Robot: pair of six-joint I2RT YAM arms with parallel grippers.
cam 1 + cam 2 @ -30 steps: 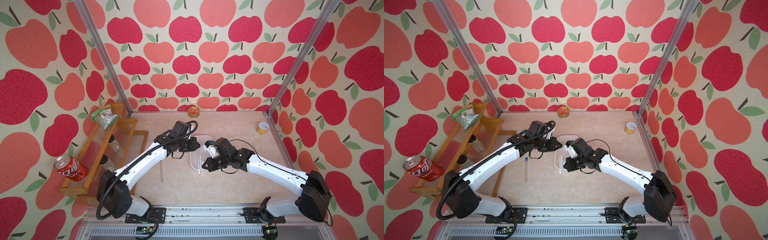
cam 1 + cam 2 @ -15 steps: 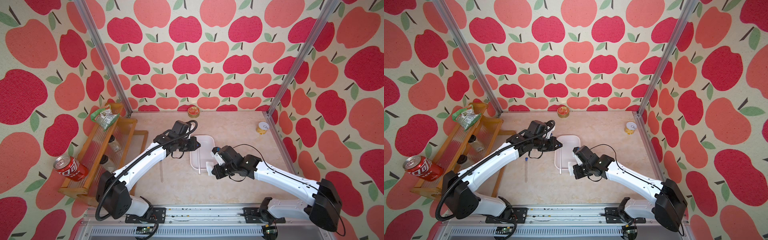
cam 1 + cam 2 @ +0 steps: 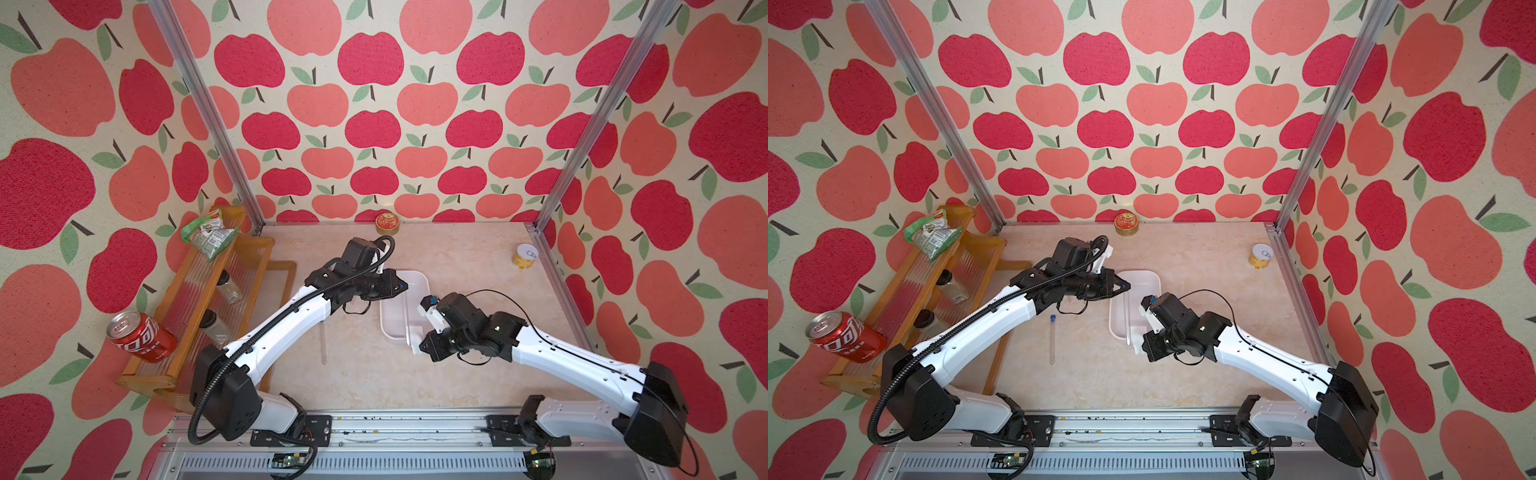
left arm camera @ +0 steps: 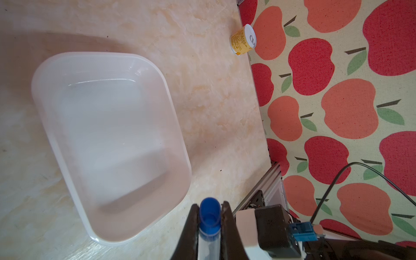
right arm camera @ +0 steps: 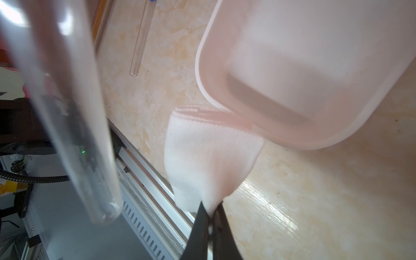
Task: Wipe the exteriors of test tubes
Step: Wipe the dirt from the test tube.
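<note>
Two test tubes, one cloth, one tray and sundry shelf goods were on hand.

Item one: the capped test tube [image 4: 208, 244], clear, was pinched just under its blue cap [image 4: 210, 216] by the left gripper [image 4: 210, 206], whose jaws pressed onto the glass. It was held off the table [image 3: 457, 257], close to the white tray [image 4: 101, 55].

Item two: the second test tube [image 3: 1052, 345], also blue-capped, lay loose on the table to the left of the tray, well apart from both grippers.

Item three: the white cloth [image 5: 207, 157] was nipped by one edge between the tightly closed jaws of the right gripper [image 5: 210, 206], near the tray's front corner and apart from the capped test tube.

Other stock: a wooden rack [image 3: 143, 380] stood along the left wall. It carried a green packet [image 3: 208, 232], two dark-lidded jars [image 3: 228, 286] and a red soda can [image 3: 139, 336] standing upright. A red tin [image 3: 387, 223] sat at the back wall, and a yellow can [image 3: 524, 256] near the right post.
</note>
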